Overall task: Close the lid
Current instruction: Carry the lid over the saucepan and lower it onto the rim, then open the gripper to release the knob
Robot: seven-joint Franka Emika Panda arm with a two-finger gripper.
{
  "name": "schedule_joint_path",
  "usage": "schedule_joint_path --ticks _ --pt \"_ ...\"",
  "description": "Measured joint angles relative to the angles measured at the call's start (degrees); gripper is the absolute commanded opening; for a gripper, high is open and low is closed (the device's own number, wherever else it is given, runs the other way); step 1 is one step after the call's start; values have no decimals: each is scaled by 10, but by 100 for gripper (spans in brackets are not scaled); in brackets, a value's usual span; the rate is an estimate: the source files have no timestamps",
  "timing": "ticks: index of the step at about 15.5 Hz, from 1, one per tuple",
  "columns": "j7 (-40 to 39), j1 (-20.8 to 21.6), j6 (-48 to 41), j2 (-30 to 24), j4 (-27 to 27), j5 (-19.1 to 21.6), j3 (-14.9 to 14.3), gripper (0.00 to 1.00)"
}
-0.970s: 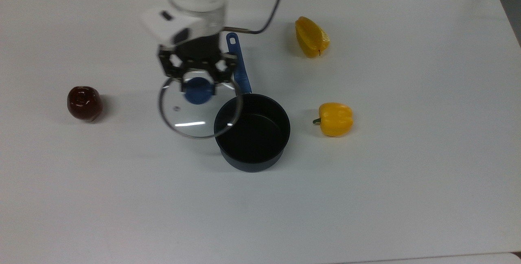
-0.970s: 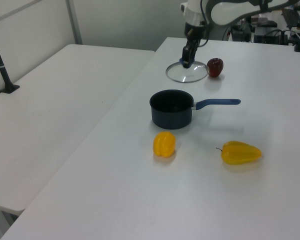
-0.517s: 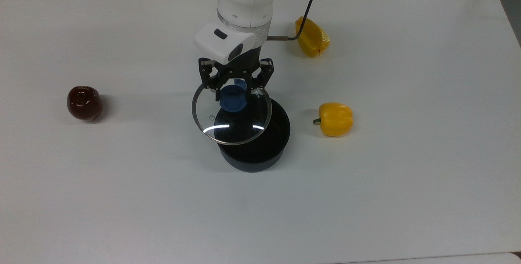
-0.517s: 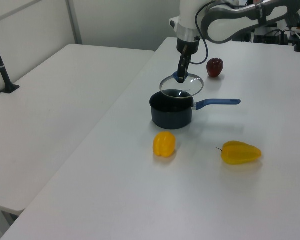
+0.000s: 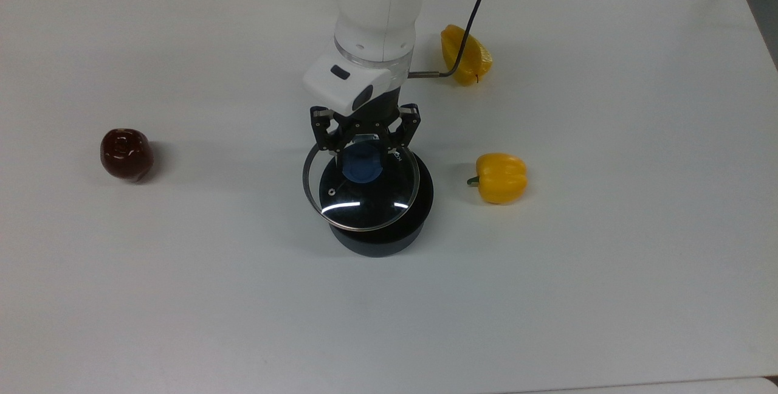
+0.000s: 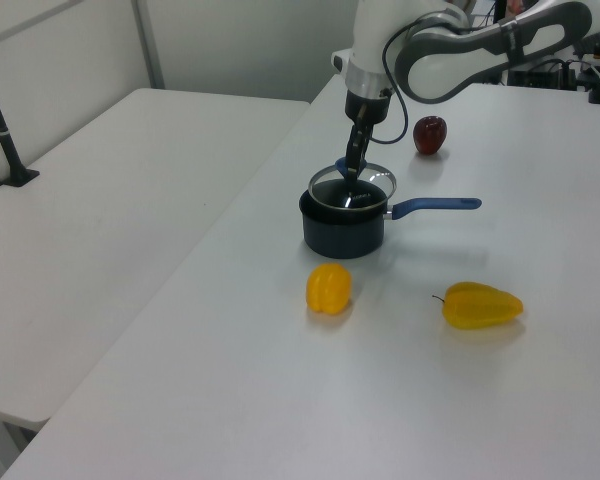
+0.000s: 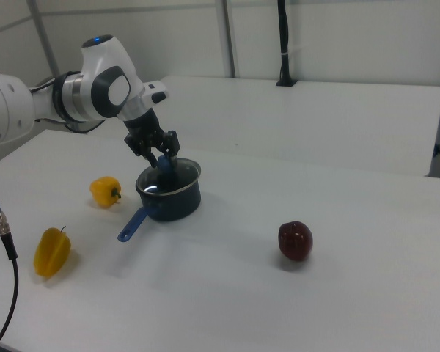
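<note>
The round glass lid (image 5: pixel 361 190) with a metal rim and blue knob (image 5: pixel 362 164) hangs over the black saucepan (image 5: pixel 389 239), covering most of its opening and offset a little toward the top view's left. My gripper (image 5: pixel 363 146) is shut on the blue knob from above. In the left view the lid (image 6: pixel 352 188) sits just over the pan's rim (image 6: pixel 342 218), gripper (image 6: pixel 353 165) above it. The right view shows the lid (image 7: pixel 170 177) slightly tilted over the saucepan (image 7: pixel 173 201), held by the gripper (image 7: pixel 161 160). I cannot tell if the lid touches the rim.
The pan's blue handle (image 6: pixel 435 205) points to the left view's right. A dark red apple (image 5: pixel 126 154) lies at the top view's left. Two yellow peppers (image 5: pixel 499 177) (image 5: pixel 465 55) lie to the top view's right of the pan. A black cable (image 5: pixel 467 29) trails from the wrist.
The gripper carried the lid from the table side at the top view's left across to above the saucepan, and lowered it closer to the rim.
</note>
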Motion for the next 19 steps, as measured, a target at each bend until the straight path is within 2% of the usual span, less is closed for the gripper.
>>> schedule_joint_path --ticks 5,16,17,18,19 --pt "0 1 38 12 0 0 3 39" --pt "0 11 40 13 -12 0 8 41" --pt "0 11 40 13 -12 0 8 44" --pt "0 11 40 13 -12 0 8 51" --pt "0 11 40 13 -12 0 8 83"
